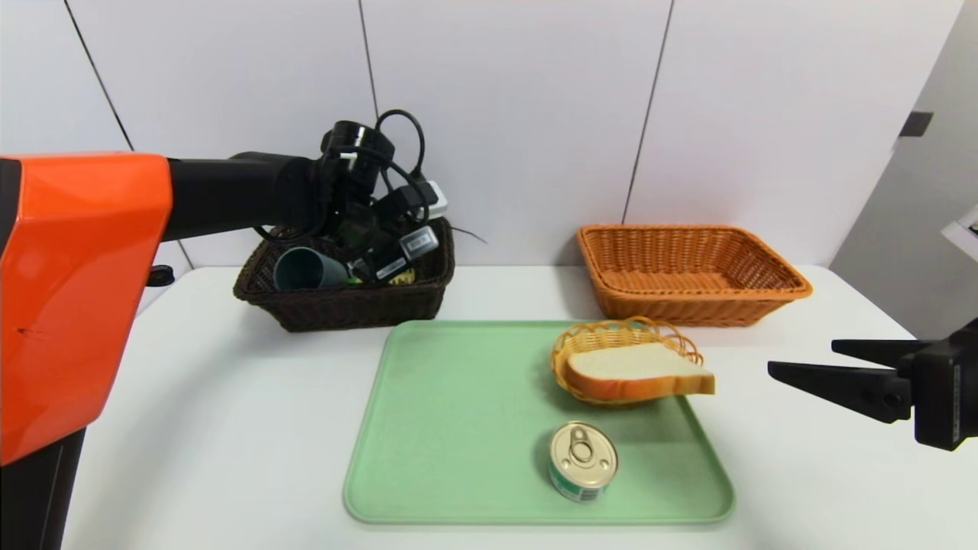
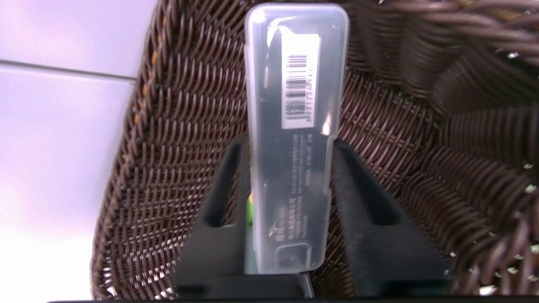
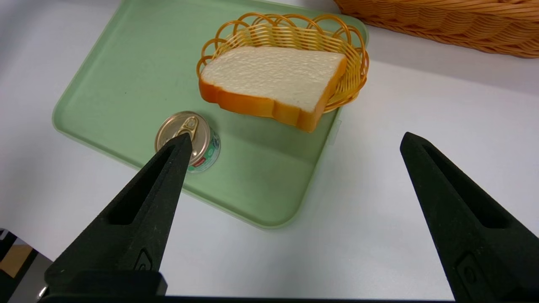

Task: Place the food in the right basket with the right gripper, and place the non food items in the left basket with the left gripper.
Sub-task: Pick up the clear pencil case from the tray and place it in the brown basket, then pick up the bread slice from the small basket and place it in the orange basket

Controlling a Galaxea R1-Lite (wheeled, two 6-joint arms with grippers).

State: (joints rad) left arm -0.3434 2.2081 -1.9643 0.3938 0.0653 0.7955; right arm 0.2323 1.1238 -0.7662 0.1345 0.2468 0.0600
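Right now, taking the green tray (image 1: 458, 428) as a clock face with twelve at its far side, the left gripper (image 2: 291, 141) is out towards ten o'clock, reaching into the dark brown basket (image 1: 359, 309). Its fingers are clamped on a slim, see-through plastic case (image 2: 294, 168), one finger against each long side. The case has a white barcode label (image 2: 300, 82) and sits tilted within the basket's opening. In the same basket, on its nine o'clock side, lies a teal cup (image 1: 306, 269), its mouth showing; something green and yellow (image 1: 401, 277) peeks out between the cup and the case.

The right gripper (image 1: 802, 356) hangs over the white table (image 1: 825, 489) at three o'clock from the tray, its fingers spread wide apart with nothing between them. The orange-brown basket (image 1: 707, 302) stands just past the tray at one o'clock, with no food in it. On the tray, towards two o'clock, a slice of bread (image 1: 633, 370) rests in a small wicker basket (image 1: 565, 359), one end poking past the rim. The tin can (image 1: 583, 458) stands upright at about five o'clock, pull-tab up.
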